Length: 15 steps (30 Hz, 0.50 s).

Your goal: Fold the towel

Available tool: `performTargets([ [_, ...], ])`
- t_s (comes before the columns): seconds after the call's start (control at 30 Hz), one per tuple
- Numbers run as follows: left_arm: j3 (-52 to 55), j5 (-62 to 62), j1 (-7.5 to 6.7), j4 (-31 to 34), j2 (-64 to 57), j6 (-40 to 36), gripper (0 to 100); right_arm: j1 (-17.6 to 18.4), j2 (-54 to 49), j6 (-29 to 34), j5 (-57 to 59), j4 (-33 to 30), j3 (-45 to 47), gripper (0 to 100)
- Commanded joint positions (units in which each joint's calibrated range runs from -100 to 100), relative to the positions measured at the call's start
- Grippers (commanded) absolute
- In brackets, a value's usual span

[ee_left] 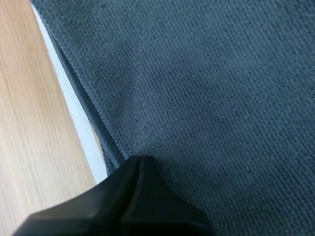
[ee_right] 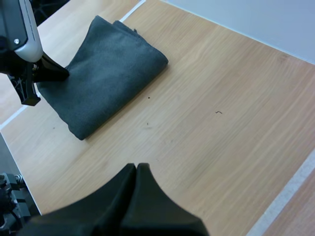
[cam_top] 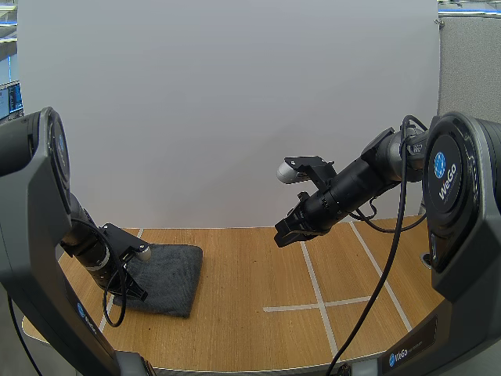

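Where everything rests, counter: a light wooden counter (cam_top: pixel 250 321) fills the near half of the high view.
Towel: a dark grey towel (cam_top: pixel 171 274) lies folded flat at about 8 o'clock on the counter. Its layered, stitched hems are stacked along one side, next to a strip of white tape.
Towel shape: a thick rectangle, with its long sides running roughly from 1 o'clock to 7 o'clock in the high view.
Left arm: it reaches down at the 8 o'clock side of the counter, over the towel's near-left part.
Left end effector: the left end effector (ee_left: pixel 139 161) has its two black fingers closed together into one dark wedge with nothing pinched between them. The tip sits at the towel's surface just inside the hemmed edge.
Right arm: it stretches in from 3 o'clock and is held up in the air.
Right end effector: the right end effector (cam_top: pixel 282 235) is closed on nothing, its fingers meeting as one wedge. It hangs above the far middle of the counter at about 12 o'clock, well apart from the towel, which lies toward 8 o'clock from it.
Tape lines: white tape lines (cam_top: pixel 315 286) mark the counter. One runs from 12 o'clock toward 5 o'clock, and a shorter bar crosses it at about 4 o'clock.
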Motion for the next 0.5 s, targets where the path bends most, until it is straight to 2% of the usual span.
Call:
performTargets([
  [0.0,0.3,-0.5,0.02,0.0,0.6,-0.7,0,-0.2,0.2,-0.1,1.0,6.4,0.2,0],
  [0.17,0.3,0.1,-0.06,-0.3,0.8,-0.7,0,-0.1,3.3,0.2,1.0,8.1,0.2,0],
  [0.27,0.0,0.1,-0.06,-3.8,-1.7,-0.5,0,-0.1,5.0,0.2,1.0,9.3,0.2,1],
  [0.37,-0.8,2.4,-0.06,-7.8,-7.4,0.7,0,-0.1,6.1,0.1,1.0,11.3,0.2,23],
  [0.47,-2.8,10.8,-0.06,-9.3,-15.1,0.7,0,-0.1,7.3,-0.5,1.0,13.5,0.2,31],
])
